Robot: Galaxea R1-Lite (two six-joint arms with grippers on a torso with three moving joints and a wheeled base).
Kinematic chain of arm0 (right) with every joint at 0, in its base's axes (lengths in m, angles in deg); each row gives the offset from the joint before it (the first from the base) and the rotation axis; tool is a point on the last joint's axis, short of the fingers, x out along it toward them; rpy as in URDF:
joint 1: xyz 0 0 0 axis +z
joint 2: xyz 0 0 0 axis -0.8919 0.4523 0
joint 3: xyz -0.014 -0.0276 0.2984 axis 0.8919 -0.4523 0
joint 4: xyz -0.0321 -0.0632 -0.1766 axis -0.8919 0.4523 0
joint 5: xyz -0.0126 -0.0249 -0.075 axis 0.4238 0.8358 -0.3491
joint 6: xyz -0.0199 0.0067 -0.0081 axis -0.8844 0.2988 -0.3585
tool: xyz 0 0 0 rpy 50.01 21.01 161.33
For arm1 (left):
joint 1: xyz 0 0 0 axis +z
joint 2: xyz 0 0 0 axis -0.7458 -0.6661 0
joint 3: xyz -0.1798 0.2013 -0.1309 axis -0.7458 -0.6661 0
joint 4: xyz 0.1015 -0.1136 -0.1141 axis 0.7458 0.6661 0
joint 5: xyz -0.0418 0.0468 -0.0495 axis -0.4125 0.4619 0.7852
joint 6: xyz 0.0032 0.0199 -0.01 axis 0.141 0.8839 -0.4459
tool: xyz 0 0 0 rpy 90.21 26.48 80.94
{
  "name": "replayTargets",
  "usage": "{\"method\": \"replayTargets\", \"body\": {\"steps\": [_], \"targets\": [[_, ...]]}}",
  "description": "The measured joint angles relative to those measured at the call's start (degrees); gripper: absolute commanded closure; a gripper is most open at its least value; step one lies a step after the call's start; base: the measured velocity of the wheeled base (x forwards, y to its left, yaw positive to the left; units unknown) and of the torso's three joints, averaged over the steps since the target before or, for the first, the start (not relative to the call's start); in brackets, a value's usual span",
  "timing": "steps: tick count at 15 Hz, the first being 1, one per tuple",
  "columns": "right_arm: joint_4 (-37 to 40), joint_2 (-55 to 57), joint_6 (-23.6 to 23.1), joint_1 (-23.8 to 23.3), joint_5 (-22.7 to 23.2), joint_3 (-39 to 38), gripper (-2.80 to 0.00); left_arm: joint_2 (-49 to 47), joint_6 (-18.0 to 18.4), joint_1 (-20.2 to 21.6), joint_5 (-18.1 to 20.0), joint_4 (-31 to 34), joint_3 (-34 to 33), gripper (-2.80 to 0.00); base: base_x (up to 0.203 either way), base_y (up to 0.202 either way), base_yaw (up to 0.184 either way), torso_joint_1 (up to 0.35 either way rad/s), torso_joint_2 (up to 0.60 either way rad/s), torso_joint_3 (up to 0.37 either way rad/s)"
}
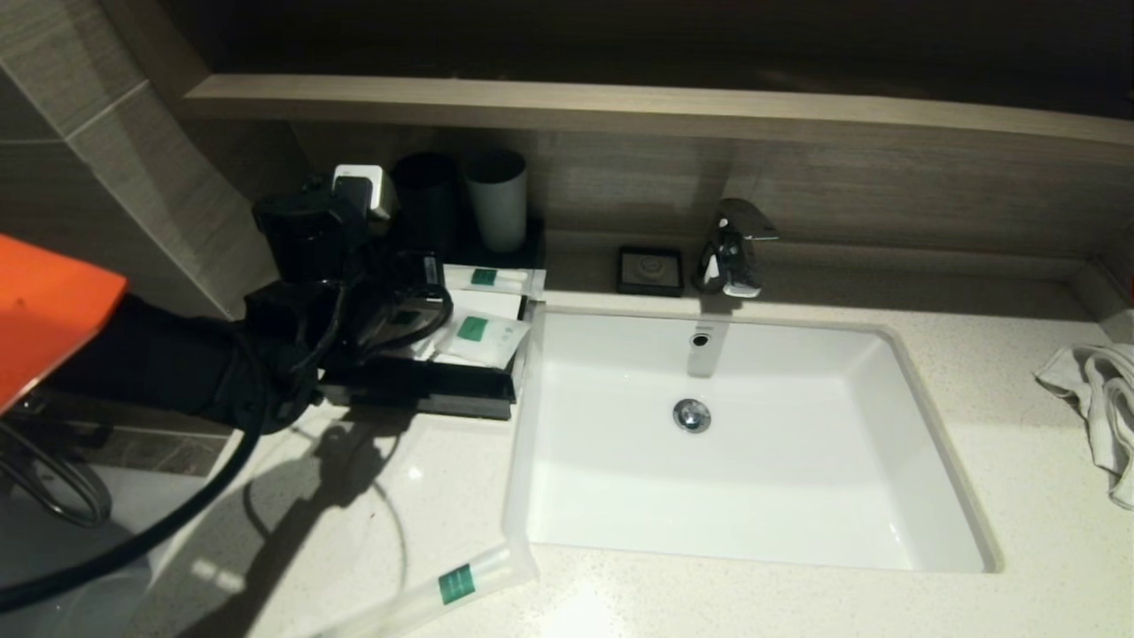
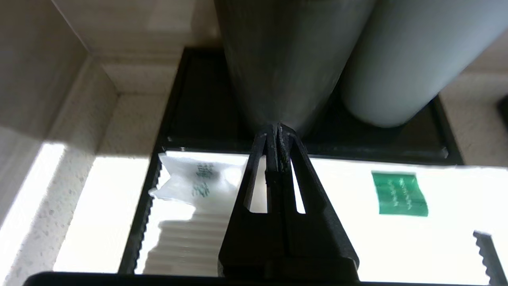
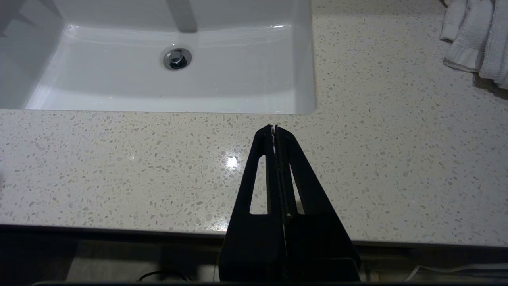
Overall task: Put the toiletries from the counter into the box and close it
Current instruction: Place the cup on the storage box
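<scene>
The black box (image 1: 425, 396) stands on the counter (image 1: 354, 505) left of the sink. A pouch with a green label (image 1: 478, 332) and a long slim packet (image 1: 492, 279) lie on its white top area. My left arm (image 1: 177, 363) reaches over the box. In the left wrist view the left gripper (image 2: 278, 131) is shut and empty, just above the white inside of the box (image 2: 174, 119), between a crumpled pouch (image 2: 198, 182) and a green-labelled packet (image 2: 399, 194). Another long slim packet (image 1: 452, 580) lies on the counter's front edge. My right gripper (image 3: 274, 129) is shut and empty above the counter (image 3: 119, 167).
A black tumbler (image 1: 425, 204) and a grey tumbler (image 1: 496, 199) stand right behind the box, close before the left fingertips. The sink basin (image 1: 709, 514), faucet (image 1: 731, 248) and small black dish (image 1: 651, 270) are to the right. A white towel (image 1: 1099, 399) lies at the far right.
</scene>
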Motion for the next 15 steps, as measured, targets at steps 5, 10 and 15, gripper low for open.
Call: {"method": "replayTargets", "body": {"steps": [5, 10, 15], "targets": [[0.00, 0.00, 0.02, 0.00, 0.00, 0.00, 0.00, -1.40, -0.20, 0.52, -0.18, 0.57, 1.47, 0.00, 0.000, 0.000, 0.000, 0.000, 0.00, 0.000], [0.00, 0.00, 0.01, 0.00, 0.00, 0.00, 0.00, -1.93, -0.27, 0.61, -0.16, 1.00, 1.75, 0.00, 0.000, 0.000, 0.000, 0.000, 0.00, 0.000], [0.00, 0.00, 0.02, 0.00, 0.02, 0.00, 0.00, -3.25, -0.24, 0.80, -0.15, 1.04, 2.98, 0.00, 0.000, 0.000, 0.000, 0.000, 0.00, 0.000]]}}
